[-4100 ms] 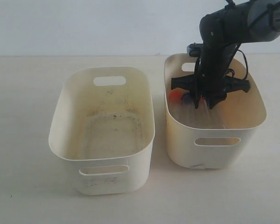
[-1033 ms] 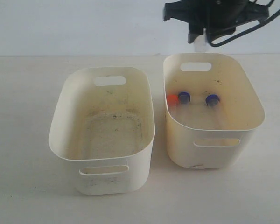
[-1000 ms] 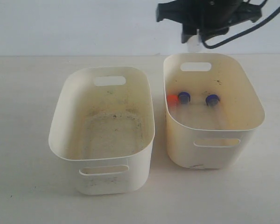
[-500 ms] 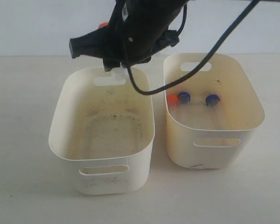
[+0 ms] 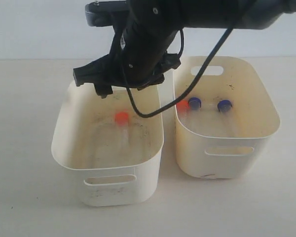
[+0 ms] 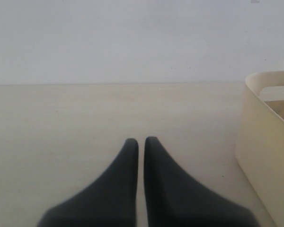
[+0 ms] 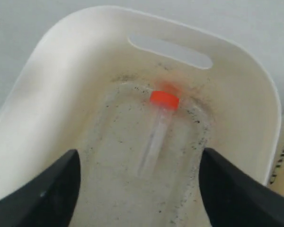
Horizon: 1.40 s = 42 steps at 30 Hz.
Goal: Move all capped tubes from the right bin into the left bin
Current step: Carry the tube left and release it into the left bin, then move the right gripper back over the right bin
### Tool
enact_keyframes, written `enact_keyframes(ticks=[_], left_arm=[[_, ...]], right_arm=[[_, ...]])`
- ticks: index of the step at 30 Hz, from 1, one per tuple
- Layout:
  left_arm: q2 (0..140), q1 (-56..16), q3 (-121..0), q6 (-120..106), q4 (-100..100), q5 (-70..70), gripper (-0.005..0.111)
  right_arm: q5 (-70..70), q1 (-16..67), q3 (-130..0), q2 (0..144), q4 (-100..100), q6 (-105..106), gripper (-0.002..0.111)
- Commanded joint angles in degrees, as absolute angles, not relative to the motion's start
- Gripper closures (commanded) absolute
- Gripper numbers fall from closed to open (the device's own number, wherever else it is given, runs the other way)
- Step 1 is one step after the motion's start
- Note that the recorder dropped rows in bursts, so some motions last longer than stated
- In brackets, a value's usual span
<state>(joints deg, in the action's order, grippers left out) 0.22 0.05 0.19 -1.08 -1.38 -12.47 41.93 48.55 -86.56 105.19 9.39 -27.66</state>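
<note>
My right gripper point(image 5: 128, 90) hangs open over the whiter left bin point(image 5: 64, 129), with nothing between its fingers point(image 7: 57, 189). Below it, an orange-capped tube point(image 5: 122, 121) is inside that bin, slightly blurred; in the right wrist view the same tube point(image 7: 157, 130) is over the smudged floor, free of the gripper point(image 7: 139, 153). The yellower right bin point(image 5: 266, 129) holds one orange-capped tube point(image 5: 181, 104) and two blue-capped tubes point(image 5: 194, 102) point(image 5: 224, 104). My left gripper point(image 6: 141, 140) is shut and empty, low over the bare table, and does not show in the exterior view.
The right arm and its cable point(image 5: 207, 54) cross above the gap between the bins. A cream tub wall point(image 6: 262, 142) stands beside the left gripper in the left wrist view. A pale wall backs the table.
The right arm carried an orange-capped tube from above the right bin to the left bin, dipped lower and opened. The tube has left the gripper and is now inside the left bin.
</note>
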Motion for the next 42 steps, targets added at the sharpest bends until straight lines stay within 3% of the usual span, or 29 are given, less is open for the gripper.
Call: enact_keyframes(ticks=[1,8,20,33,42], left_arm=[[0.0,0.0,0.0,-1.0,-1.5,-12.0,0.103],[0.0,0.0,0.0,-1.0,-1.5,-12.0,0.103],[0.0,0.0,0.0,-1.0,-1.5,-12.0,0.103],[0.0,0.0,0.0,-1.0,-1.5,-12.0,0.103],[0.0,0.0,0.0,-1.0,-1.5,-12.0,0.103]], right_arm=[[45.7,48.5,-89.2,101.8,17.8,-30.5,0.057],[55.7,42.6,-93.5,100.9,24.2,-35.5,0.109],[53.5,27.7,-87.3,103.3,12.7,-30.8,0.108],[51.8,26.9,-86.7,114.4,6.8,-27.0,0.108],[50.4,23.8,-86.8,114.7,0.4,-22.0,0.108]])
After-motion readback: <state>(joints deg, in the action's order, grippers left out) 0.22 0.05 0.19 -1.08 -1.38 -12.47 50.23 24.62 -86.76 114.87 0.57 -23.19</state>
